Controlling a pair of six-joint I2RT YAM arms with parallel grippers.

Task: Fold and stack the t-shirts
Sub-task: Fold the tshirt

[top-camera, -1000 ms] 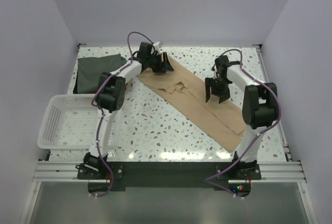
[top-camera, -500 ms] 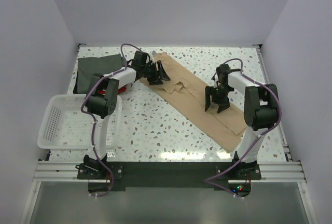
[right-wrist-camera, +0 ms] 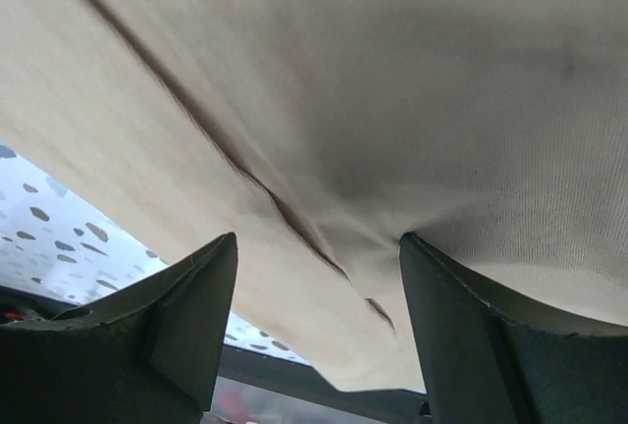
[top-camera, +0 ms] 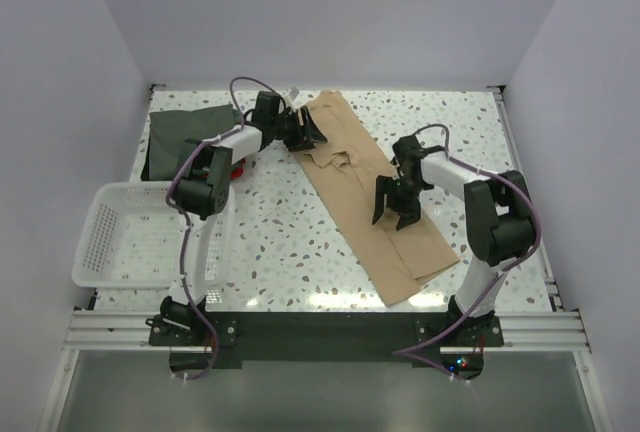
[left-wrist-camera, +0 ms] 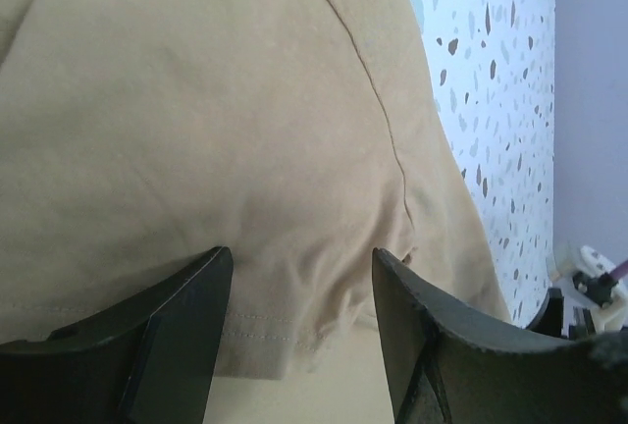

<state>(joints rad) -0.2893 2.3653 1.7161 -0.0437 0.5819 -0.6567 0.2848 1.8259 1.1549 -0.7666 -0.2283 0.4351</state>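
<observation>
Left gripper: jaws wide, tips down on the tan t-shirt, and I can't see anything pinched. The wrist view shows cloth puckering into the gap, with hem stitching right between the tips.

Right gripper: also wide, tips planted on the same shirt. A fold crease runs diagonally through its gap.

The shirt lies as a long strip on the table. It runs from under the left gripper, past the right gripper at mid-length, to a free tail beyond it toward the bases. There's a small rumple between the two grippers. The dark grey-green t-shirt sits on the left gripper's outer side, behind its arm. The white basket is on that same side, much nearer the bases.

My read: the tan shirt is folded lengthwise and not stacked yet.

Risks:
- Spread tips only press. If one slips, the cloth bunches instead of travelling.
- Uneven pull between the arms would deepen the middle rumple and skew the fold.
- Closing here may catch the top layer only and peel the fold open.
- The free tail is near the table's front edge, so a drag that way could hang it off.
</observation>
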